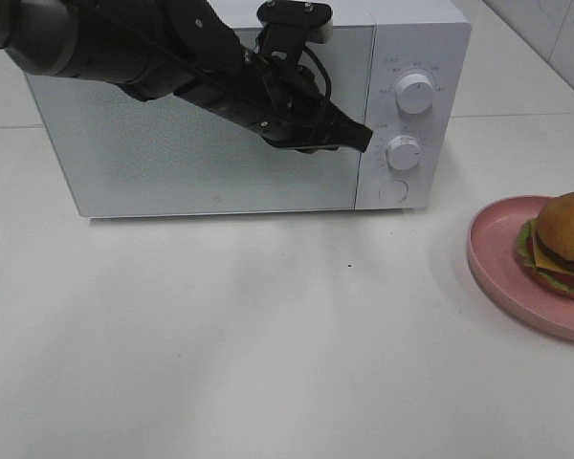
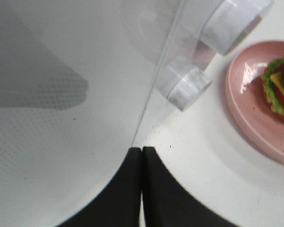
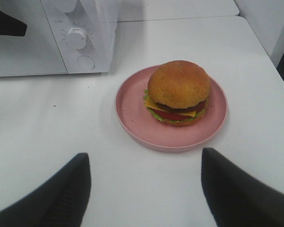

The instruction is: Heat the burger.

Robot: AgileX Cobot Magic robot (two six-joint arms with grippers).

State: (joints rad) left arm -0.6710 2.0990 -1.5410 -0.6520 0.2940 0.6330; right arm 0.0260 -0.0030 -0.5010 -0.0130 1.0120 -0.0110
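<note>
Microwave door shut, left pincer pressed together at its seam, right pincer spread short of burger; could slip off seam.

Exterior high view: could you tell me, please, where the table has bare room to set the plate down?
The wide stretch of table in front of the microwave, left of the pink plate, is bare. Crowded: the right edge, where the plate carries the burger, and the door's right edge, where the shut left gripper sits by the knobs.
</note>
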